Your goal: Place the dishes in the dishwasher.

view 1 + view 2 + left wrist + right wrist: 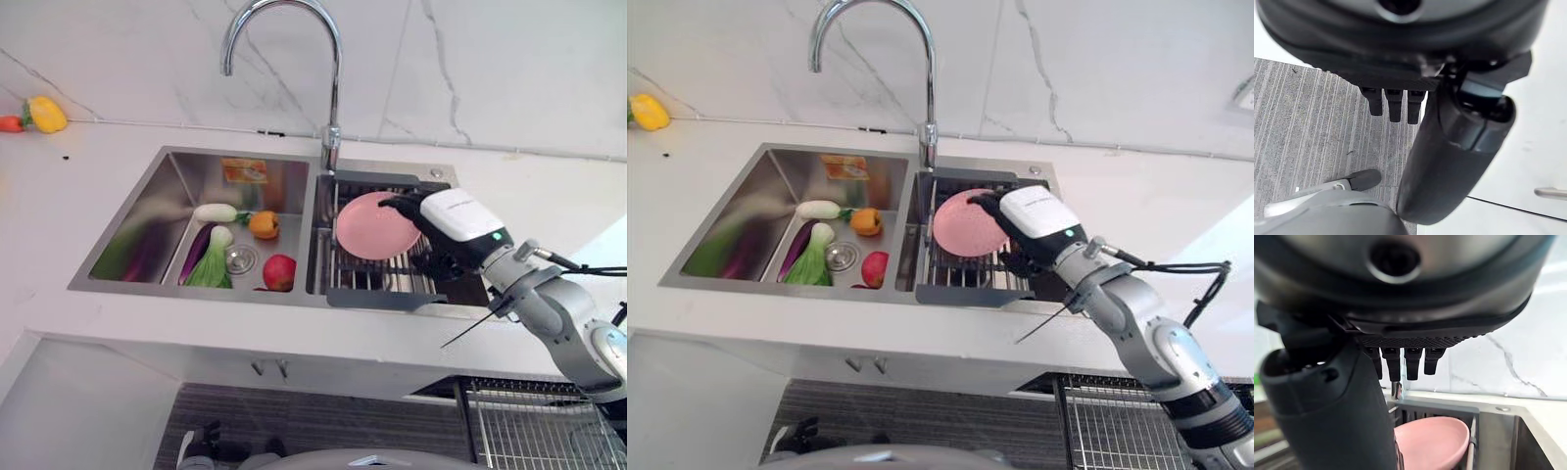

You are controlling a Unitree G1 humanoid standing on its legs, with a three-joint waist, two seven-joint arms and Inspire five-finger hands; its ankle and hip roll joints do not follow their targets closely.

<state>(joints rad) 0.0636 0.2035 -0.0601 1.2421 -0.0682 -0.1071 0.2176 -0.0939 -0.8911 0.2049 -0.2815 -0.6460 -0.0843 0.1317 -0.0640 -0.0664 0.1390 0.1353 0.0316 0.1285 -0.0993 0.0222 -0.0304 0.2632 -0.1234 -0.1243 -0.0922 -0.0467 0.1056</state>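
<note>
The pink plate [375,225] sits in the dish rack [377,279] inside the right basin of the sink [147,211], centre-right of the frame. It leans tilted, its face turned up and toward the lower left. The right hand [446,230] hovers just at the plate's right rim, fingers [1405,363] straight and released, grasping nothing. The left hand [1396,105] hangs over grey floor, fingers relaxed.

We're in a kitchen: a steel double sink [137,230] under a curved tap [331,98], set in a white counter [78,186], marble wall [509,69] behind, vegetables [211,257] in the basin.
</note>
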